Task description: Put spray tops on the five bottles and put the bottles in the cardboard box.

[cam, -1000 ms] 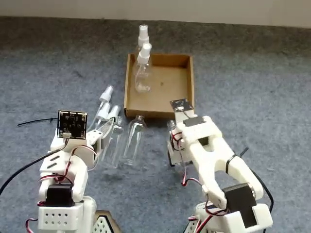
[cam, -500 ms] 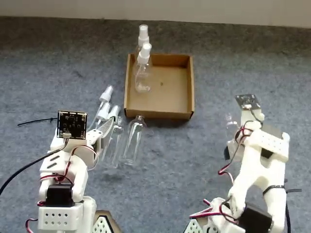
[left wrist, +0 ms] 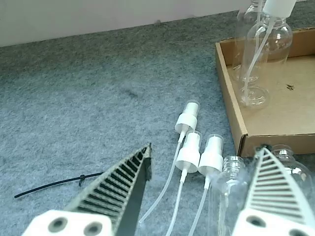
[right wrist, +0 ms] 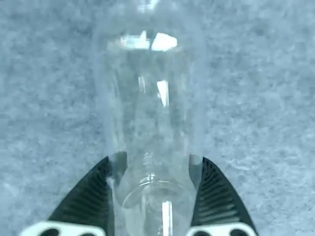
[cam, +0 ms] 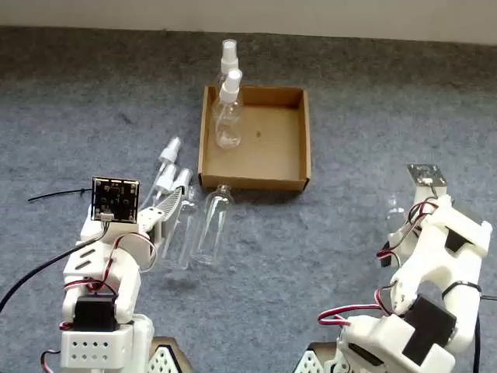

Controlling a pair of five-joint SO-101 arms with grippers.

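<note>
While hovering well right of the cardboard box [cam: 307, 148], pinches a clear, seemingly capless bottle [right wrist: 147, 98] in the right gripper [right wrist: 152, 164]. Spreads the left gripper [left wrist: 204, 149] wide above three loose spray tops [left wrist: 189, 147] beside two lying bottles [cam: 213, 221], near the box's front left corner.

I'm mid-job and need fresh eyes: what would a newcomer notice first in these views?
The right gripper is part open around a clear bottle with no spray top, held off to the right of the cardboard box. A capped bottle stands in the box's far left corner. Three loose spray tops lie on the carpet left of the box, beside uncapped bottles.
</note>
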